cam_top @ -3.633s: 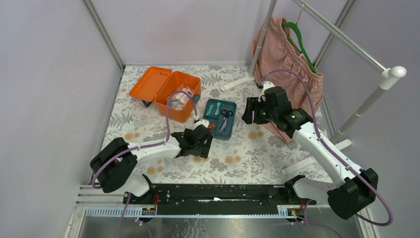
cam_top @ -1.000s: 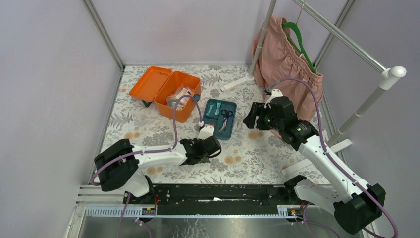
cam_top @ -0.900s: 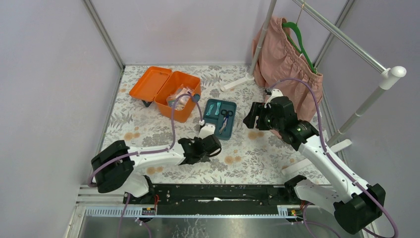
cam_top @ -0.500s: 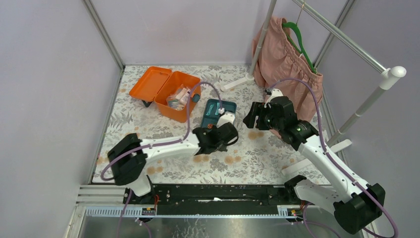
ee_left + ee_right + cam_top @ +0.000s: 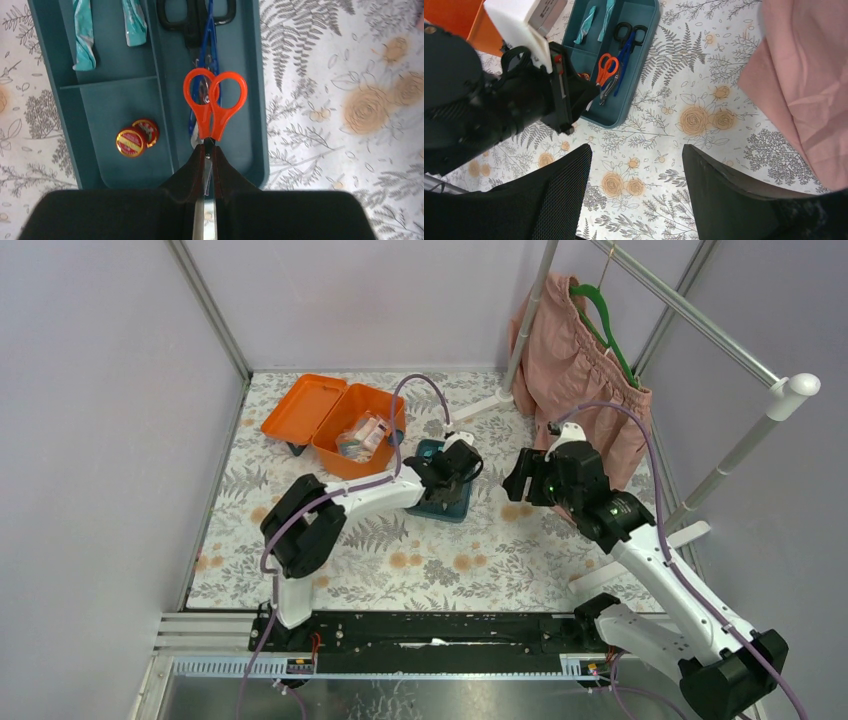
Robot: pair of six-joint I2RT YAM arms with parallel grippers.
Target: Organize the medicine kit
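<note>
Clamps left tool (image 5: 206,150) on orange scissors (image 5: 215,102) by the blades, handles above the long compartment of tray (image 5: 115,107), near black scissors (image 5: 195,15). Holds right tool (image 5: 636,165) apart over desk (image 5: 480,550), right of tray. Shows kit (image 5: 345,460) open just left of tray.

The desk (image 5: 330,530) is covered by a pale cloth printed with grey ferns and orange roses. Directly on it stand the medicine kit (image 5: 347,458) — orange, its lid (image 5: 300,408) open to the left — and, just beside it on the right, the teal tray (image 5: 449,510). A rack's white feet (image 5: 478,405) rest at the back and along the right edge.
</note>
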